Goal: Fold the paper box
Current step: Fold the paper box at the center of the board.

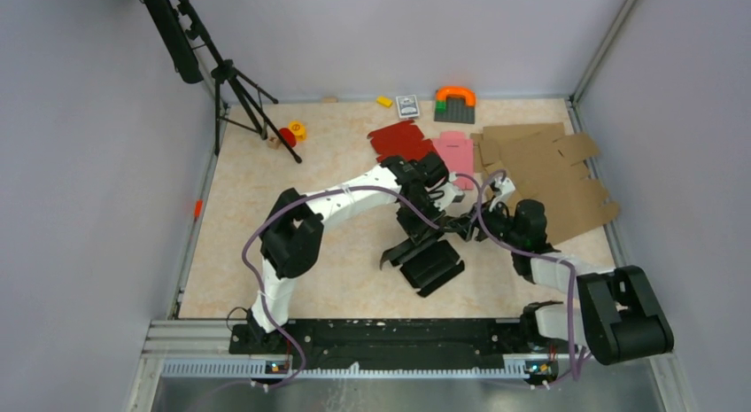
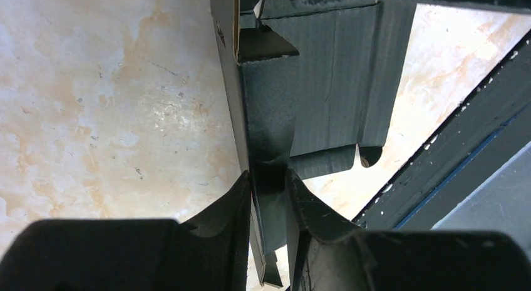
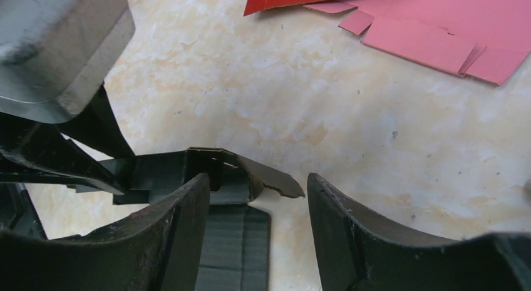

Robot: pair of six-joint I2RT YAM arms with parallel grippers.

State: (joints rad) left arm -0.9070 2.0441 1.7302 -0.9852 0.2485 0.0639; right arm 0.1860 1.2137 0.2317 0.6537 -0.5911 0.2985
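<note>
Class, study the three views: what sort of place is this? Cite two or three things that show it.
Likely a robotics lab test cell: plain grey walls enclose a marbled tabletop, a left arm and right arm are bolted at its near edge, and a tripod stands in the far left corner.

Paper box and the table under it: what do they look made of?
The paper box looks like thin corrugated cardboard, matte black: fine parallel ribbing, a brown core at a cut edge, crisp creases. The table looks smooth, beige and marble-patterned with a soft sheen; stone, laminate or vinyl cannot be told.
</note>
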